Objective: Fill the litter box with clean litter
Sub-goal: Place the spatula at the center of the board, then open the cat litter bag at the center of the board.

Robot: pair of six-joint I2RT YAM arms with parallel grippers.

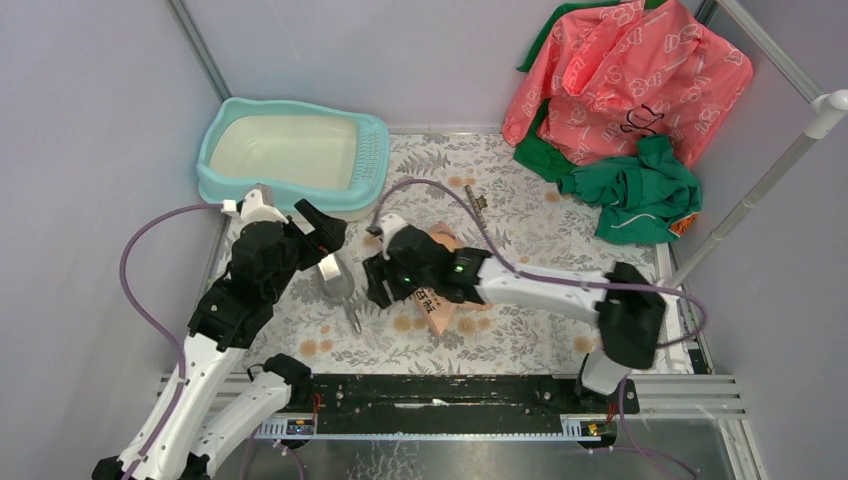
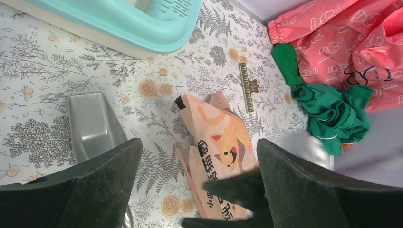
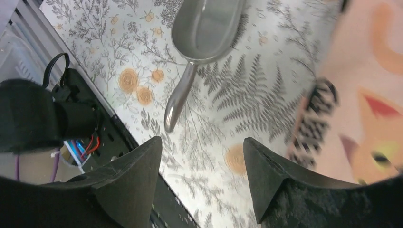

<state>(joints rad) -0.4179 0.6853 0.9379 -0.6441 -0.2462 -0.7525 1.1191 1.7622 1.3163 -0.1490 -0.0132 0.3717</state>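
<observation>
1. Litter box (image 1: 372,140), its pan bare, sits far-left on the desk.
2. Grey scoop (image 1: 337,280) and litter bag (image 1: 440,312) lie nearer, side by side.
3. Left end effector (image 2: 198,141) and right end effector (image 3: 202,138): jaws apart, empty.
4. Likely next: grip the scoop's handle squarely, keeping its bowl level.

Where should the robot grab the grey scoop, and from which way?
By its handle, coming straight down from above. The scoop lies flat on the mat with its bowl facing up. The handle sticks out bare and thin, so fingers can close across it; the bowl looks too wide.
</observation>
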